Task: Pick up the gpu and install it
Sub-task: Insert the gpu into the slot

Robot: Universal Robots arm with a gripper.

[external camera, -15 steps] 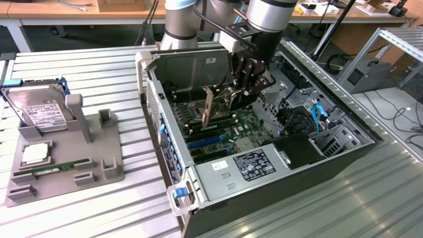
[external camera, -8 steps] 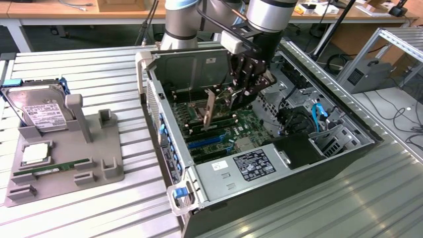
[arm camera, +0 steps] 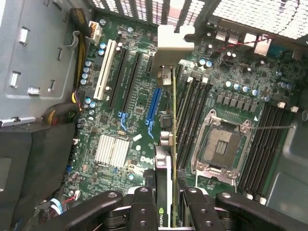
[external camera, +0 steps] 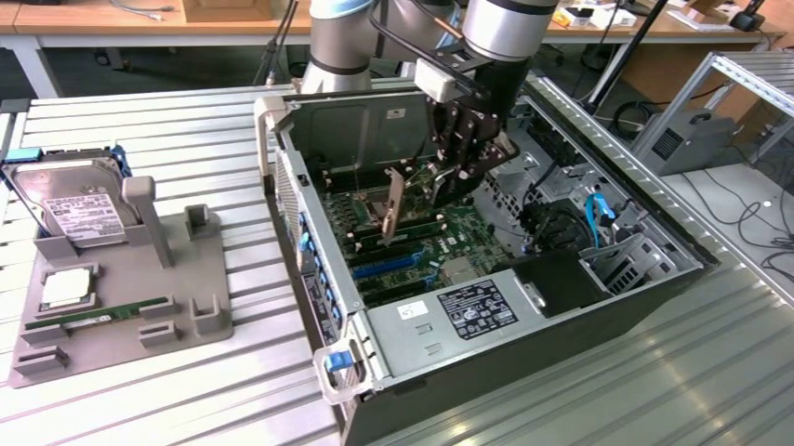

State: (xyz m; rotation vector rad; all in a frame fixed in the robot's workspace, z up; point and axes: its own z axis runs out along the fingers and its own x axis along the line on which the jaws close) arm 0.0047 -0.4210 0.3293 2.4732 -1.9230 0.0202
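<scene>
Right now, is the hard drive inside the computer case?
No, the hard drive rests on the grey holder outside the case.

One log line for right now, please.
gripper: shut on gpu | gpu: held edge-on above motherboard, inside open pc case | seated: not yet

Place: a robotics lab or workshop.
Work surface: a ribbed metal table (external camera: 694, 372) carried an opened computer case (external camera: 496, 279) and a grey parts fixture (external camera: 137, 307).
Surroundings: wooden desks (external camera: 149, 23) stood behind; cables (external camera: 750, 218) trailed across the floor.
Machinery: an industrial robot arm (external camera: 509, 28) stood over the case.
</scene>
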